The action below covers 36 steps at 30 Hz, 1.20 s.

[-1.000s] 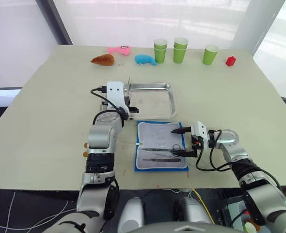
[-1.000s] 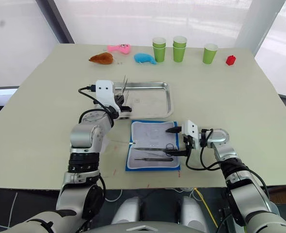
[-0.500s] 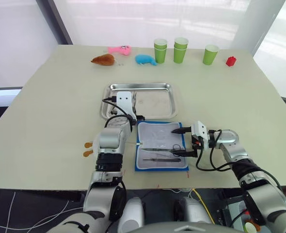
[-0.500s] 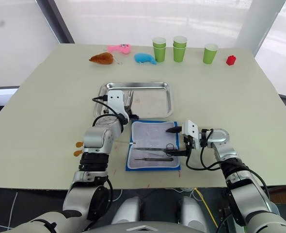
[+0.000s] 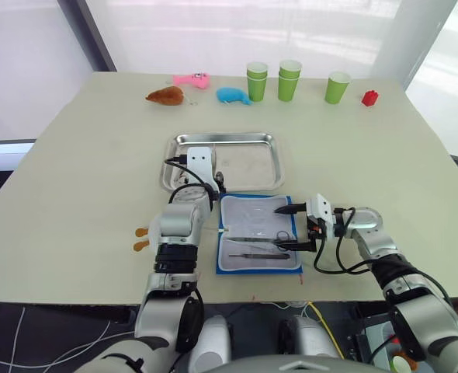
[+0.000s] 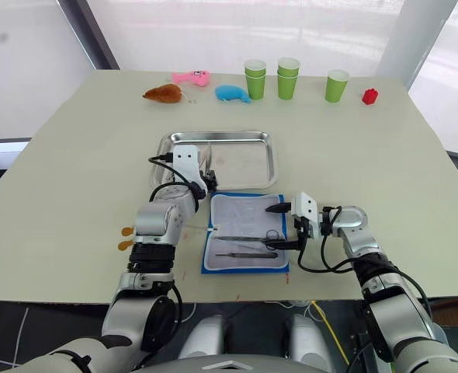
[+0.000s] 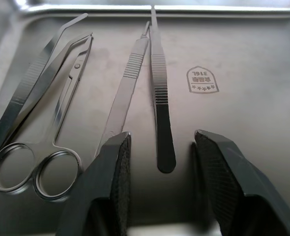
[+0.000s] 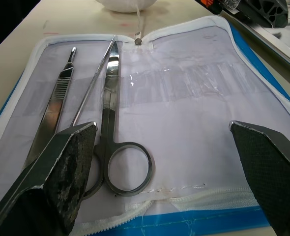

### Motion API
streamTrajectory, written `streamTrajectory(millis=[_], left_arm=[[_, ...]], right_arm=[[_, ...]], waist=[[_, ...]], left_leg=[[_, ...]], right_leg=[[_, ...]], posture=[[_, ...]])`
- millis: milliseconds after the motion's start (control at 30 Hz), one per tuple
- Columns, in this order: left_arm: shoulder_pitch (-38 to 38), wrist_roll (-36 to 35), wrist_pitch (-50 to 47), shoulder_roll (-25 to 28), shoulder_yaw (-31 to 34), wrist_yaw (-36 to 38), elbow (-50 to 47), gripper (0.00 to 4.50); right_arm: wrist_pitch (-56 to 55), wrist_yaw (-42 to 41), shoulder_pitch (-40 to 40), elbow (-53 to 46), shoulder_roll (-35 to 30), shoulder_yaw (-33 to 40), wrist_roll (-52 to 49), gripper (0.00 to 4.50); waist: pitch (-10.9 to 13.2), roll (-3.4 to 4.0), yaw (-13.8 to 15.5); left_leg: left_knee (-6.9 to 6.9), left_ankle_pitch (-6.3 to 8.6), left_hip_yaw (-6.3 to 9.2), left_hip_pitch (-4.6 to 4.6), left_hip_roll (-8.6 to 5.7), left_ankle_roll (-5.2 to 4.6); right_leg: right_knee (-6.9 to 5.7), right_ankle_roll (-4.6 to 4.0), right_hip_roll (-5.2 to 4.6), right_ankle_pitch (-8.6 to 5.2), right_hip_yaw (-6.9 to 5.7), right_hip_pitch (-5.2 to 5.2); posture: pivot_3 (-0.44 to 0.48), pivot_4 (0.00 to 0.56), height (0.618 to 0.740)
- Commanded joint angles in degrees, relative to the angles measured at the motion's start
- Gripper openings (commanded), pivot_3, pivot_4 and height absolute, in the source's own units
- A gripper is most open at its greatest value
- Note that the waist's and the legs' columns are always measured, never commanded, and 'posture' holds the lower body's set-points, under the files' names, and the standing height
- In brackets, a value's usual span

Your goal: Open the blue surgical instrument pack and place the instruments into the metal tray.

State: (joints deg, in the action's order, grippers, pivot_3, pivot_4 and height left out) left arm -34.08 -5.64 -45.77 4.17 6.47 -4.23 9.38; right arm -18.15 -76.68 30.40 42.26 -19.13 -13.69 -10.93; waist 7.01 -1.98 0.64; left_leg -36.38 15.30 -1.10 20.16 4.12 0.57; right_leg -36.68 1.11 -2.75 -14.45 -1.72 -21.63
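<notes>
Pale tabletop is bare at left. Since a second ago, tweezers have been set down in the tray (image 5: 268,155) and now lie freed between the parted left gripper (image 7: 159,184). Further right, perhaps three instruments (image 8: 110,118) remain in the opened pack (image 5: 258,233); the right gripper (image 8: 169,172) is spread wide there, near the table's front edge.

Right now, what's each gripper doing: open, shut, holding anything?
Left gripper: open, empty, over the tweezers in the tray.
Right gripper: open, empty, over the pack and its scissors.
</notes>
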Motion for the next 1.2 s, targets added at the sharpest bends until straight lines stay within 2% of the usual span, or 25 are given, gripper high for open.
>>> streamTrajectory(millis=[33,333,433,500,567,833,1067,1200], left_arm=[[-1.0,0.7,0.1,0.2,-0.4,-0.4,-2.6,2.01],[-1.0,-0.3,3.3,2.3,-2.2,3.8,-10.6,2.01],[0.8,-2.9,4.2,5.5,-3.5,11.3,-14.2,2.01],[2.3,-6.8,2.4,7.8,-3.2,17.3,-16.9,2.01],[3.7,-10.2,4.7,10.9,-2.5,24.3,-18.9,2.01],[11.2,-19.7,16.0,27.6,0.9,51.8,-22.1,2.01],[18.4,-25.6,20.2,40.7,4.0,70.5,-23.0,2.01],[22.6,-27.2,27.0,43.9,6.7,78.3,-23.4,2.01]], right_arm=[[2.6,-0.1,-5.4,6.5,-1.5,-4.0,6.4,4.50],[2.8,0.0,-5.8,6.3,-1.5,-4.0,6.3,4.50],[2.8,0.1,-5.8,6.3,-1.4,-4.0,6.2,4.50],[2.9,0.1,-5.8,6.2,-1.4,-4.0,6.2,4.50],[2.9,0.1,-5.8,6.2,-1.4,-4.0,6.2,4.50],[3.0,0.0,-6.0,6.0,-1.3,-4.0,6.1,4.50],[3.0,0.1,-6.6,5.6,-1.3,-3.9,6.0,4.50],[3.1,0.1,-7.0,5.2,-1.3,-3.9,5.9,4.50]], waist=[[0.0,0.00,0.0],[0.0,0.00,0.0],[0.1,0.07,-0.1],[0.1,0.11,-0.1],[0.2,0.23,-0.1],[0.3,0.37,-0.2],[0.3,0.33,0.0],[0.3,0.33,0.0]], left_leg=[[0.00,0.00,0.00,0.00,0.00,0.00],[0.00,0.00,0.00,0.01,0.00,0.01],[0.01,0.01,0.00,0.02,0.00,0.01],[0.01,0.01,0.00,0.01,0.00,0.02],[0.02,0.01,-0.01,0.01,0.00,0.02],[0.04,0.02,-0.04,0.02,0.02,0.03],[0.12,0.04,-0.03,0.04,0.05,0.03],[0.22,0.05,-0.03,0.04,0.09,0.04]], right_leg=[[0.00,0.00,0.00,0.00,0.00,0.00],[0.01,0.00,0.00,0.00,0.00,0.00],[0.03,-0.01,-0.01,0.00,0.00,-0.01],[0.03,-0.01,-0.01,0.00,0.00,-0.01],[0.03,-0.02,-0.01,0.00,0.01,-0.02],[0.08,-0.22,-0.04,-0.17,0.03,-0.05],[0.23,-0.09,-0.13,-0.26,-0.01,-0.13],[0.32,-0.10,-0.22,-0.27,-0.01,-0.16]], posture=[[0.000,0.150,0.740],[0.000,0.150,0.740],[0.000,0.150,0.740],[0.000,0.150,0.740],[0.000,0.150,0.740],[0.000,0.150,0.740],[0.000,0.150,0.740],[0.000,0.150,0.740]])
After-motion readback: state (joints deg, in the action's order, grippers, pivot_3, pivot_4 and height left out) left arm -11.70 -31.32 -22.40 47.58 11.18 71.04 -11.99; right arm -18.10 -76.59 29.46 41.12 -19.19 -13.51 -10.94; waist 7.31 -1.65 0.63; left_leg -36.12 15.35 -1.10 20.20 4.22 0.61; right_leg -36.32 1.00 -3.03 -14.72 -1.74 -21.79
